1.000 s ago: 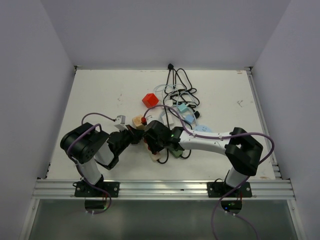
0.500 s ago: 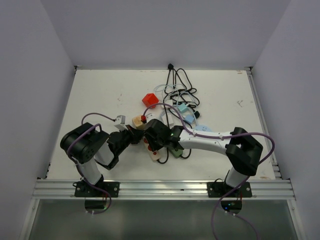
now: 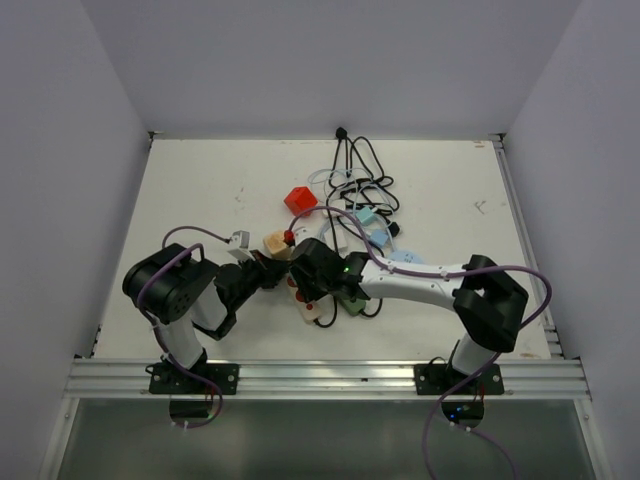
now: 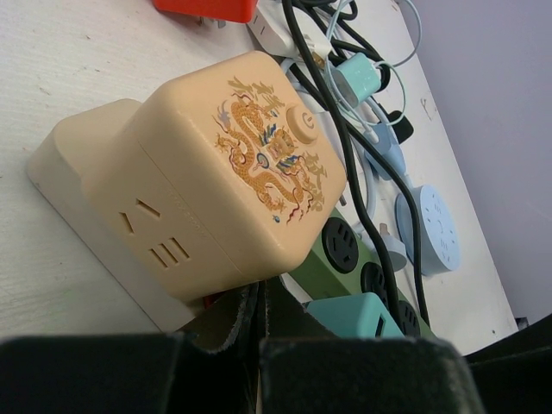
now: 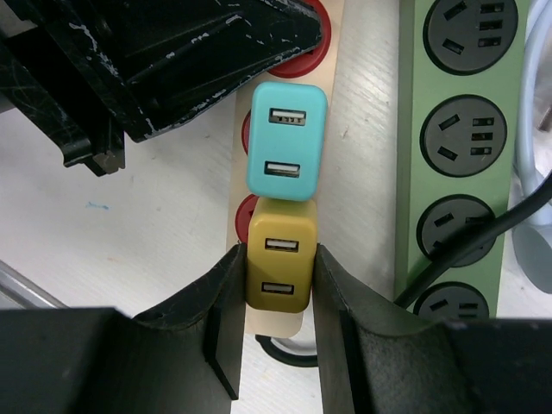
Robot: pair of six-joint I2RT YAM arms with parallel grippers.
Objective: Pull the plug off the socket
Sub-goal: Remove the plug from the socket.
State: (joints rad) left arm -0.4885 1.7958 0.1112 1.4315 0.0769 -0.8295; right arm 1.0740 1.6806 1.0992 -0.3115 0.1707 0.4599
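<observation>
A yellow two-port USB plug (image 5: 279,263) sits in a cream power strip (image 5: 235,207) with red sockets, just below a teal USB plug (image 5: 288,142). My right gripper (image 5: 278,285) is shut on the yellow plug, one finger touching each side. In the top view it (image 3: 312,287) hovers over the strip (image 3: 312,314). My left gripper (image 4: 259,304) is shut, its fingertips pressed together low by the strip next to a beige cube adapter with a dragon print (image 4: 226,172). In the top view the left gripper (image 3: 276,272) is just left of the right one.
A green power strip (image 5: 461,129) with a black cable plugged in lies right of the cream strip. A red cube (image 3: 300,199), a tangle of black and white cables (image 3: 356,185) and light blue adapters (image 3: 375,225) lie behind. The left gripper's black fingers (image 5: 185,52) crowd the strip's far end.
My right gripper has shifted slightly over the strip, staying around the yellow plug. The left arm has barely moved.
</observation>
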